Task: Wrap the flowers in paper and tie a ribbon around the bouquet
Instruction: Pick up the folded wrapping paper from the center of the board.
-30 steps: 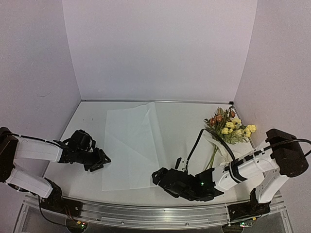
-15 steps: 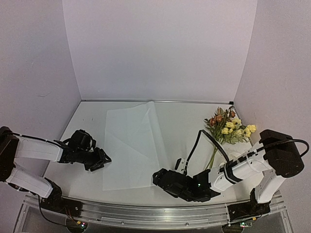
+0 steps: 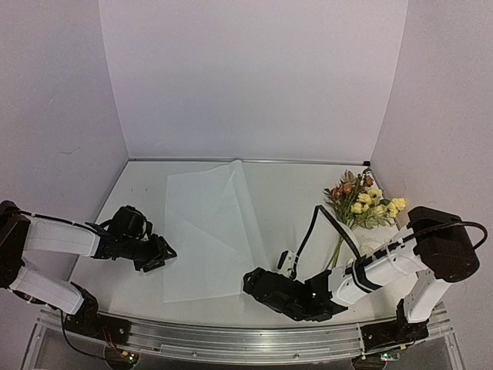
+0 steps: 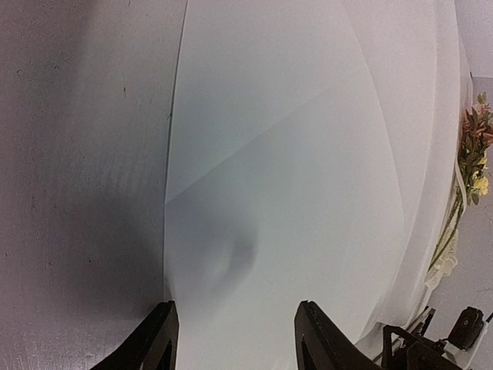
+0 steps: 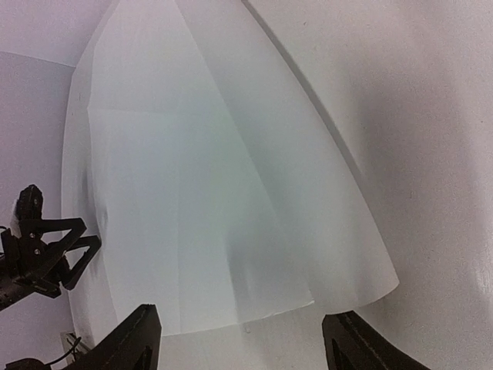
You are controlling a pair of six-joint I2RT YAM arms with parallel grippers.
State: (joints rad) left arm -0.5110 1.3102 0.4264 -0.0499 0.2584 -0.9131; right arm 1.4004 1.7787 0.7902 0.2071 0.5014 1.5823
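Right pincer [image 3: 250, 280] edged left toward the plain white paper [image 3: 204, 231]

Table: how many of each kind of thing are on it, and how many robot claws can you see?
paper, sheets: 1
flowers, bunches: 1
ribbon, the cream strip by the stems: 1
grippers, left gripper and right gripper, both open: 2
Total: 5

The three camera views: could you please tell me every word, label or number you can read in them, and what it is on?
No readable text in any view.
The paper: blank, only fold creases.
The ribbon beside the flowers: any print too small to read.
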